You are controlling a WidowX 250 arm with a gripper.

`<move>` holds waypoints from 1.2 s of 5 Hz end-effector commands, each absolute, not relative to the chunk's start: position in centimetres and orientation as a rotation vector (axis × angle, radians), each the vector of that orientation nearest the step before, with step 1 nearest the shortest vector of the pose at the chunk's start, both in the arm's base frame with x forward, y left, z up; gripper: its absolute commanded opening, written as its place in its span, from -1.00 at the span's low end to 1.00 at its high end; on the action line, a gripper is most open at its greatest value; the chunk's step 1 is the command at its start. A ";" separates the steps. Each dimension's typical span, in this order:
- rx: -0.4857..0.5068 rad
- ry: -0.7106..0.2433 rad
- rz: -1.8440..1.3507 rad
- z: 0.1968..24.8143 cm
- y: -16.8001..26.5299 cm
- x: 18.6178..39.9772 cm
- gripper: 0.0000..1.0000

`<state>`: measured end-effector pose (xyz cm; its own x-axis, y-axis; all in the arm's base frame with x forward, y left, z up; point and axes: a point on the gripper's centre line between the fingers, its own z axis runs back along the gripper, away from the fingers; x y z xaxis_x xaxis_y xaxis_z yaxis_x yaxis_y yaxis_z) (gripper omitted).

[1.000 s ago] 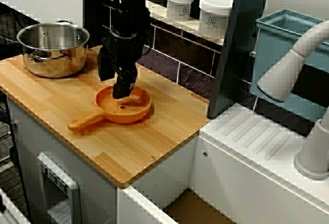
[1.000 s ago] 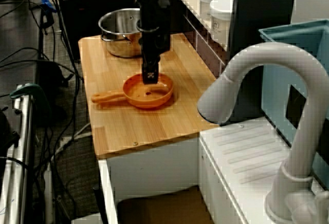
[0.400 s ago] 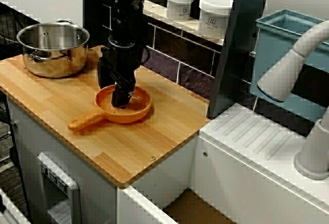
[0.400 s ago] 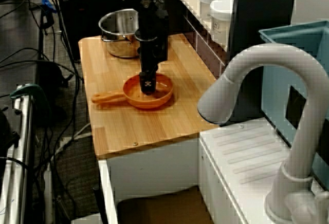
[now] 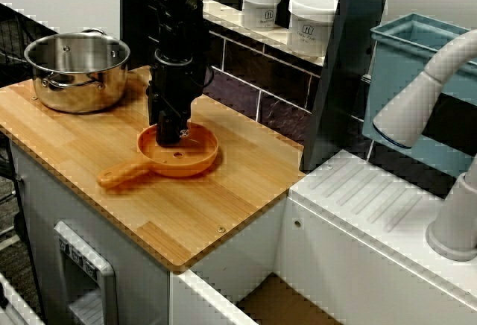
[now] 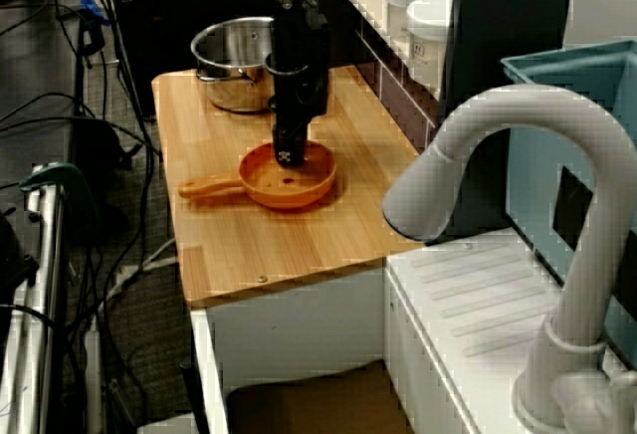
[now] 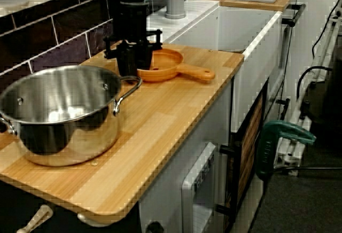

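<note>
Counter: a pale wooden countertop (image 5: 186, 213) with straight plank grain and a rounded edge fills the left and middle of the view across the counter, sitting on white cabinets.
Sink unit: a white moulded sink unit (image 5: 373, 213) with a ribbed draining board adjoins the wood at lower right.
Arm: the black robot arm (image 5: 179, 49) comes down from the upper left, jointed and matte, in front of the dark glossy wall tiles (image 5: 246, 71).
Tap: a pale grey curved tap (image 5: 432, 86), smooth and tubular, arches at the right edge; in the view past the tap it fills the foreground.
Bin: a teal rectangular plastic bin (image 5: 406, 79) stands at upper right, behind the tap.
Pot: a shiny stainless-steel pot (image 5: 74, 71), round, with two loop handles, sits at the left end of the wood, well apart from the pan; it fills the foreground of the view from behind the pot.
Pan: the orange round shallow pan (image 5: 186, 157), smooth and matte, lies flat near the middle of the countertop, its long handle pointing towards the lower left of the frame.
Jars: two white cylindrical lidded jars (image 5: 261, 4) stand on the ledge at top centre.
Gripper: the black gripper (image 5: 170, 135) points straight down at the pan's rim on the pot side, its tips low on the rim. Its fingers have closed, but I cannot tell whether they pinch the rim.
</note>
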<state>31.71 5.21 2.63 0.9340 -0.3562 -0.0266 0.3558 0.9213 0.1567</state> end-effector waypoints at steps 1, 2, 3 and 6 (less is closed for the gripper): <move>0.163 -0.081 -0.515 3.9 6.7 30.3 -1.00; 0.157 -0.112 -0.554 5.7 6.6 29.8 -1.00; 0.102 -0.120 -0.594 7.5 6.5 29.8 -1.00; 0.065 -0.147 -0.646 12.0 4.9 30.0 -1.00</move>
<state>29.91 4.48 10.30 0.8036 -0.5910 0.0703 0.5886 0.8067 0.0533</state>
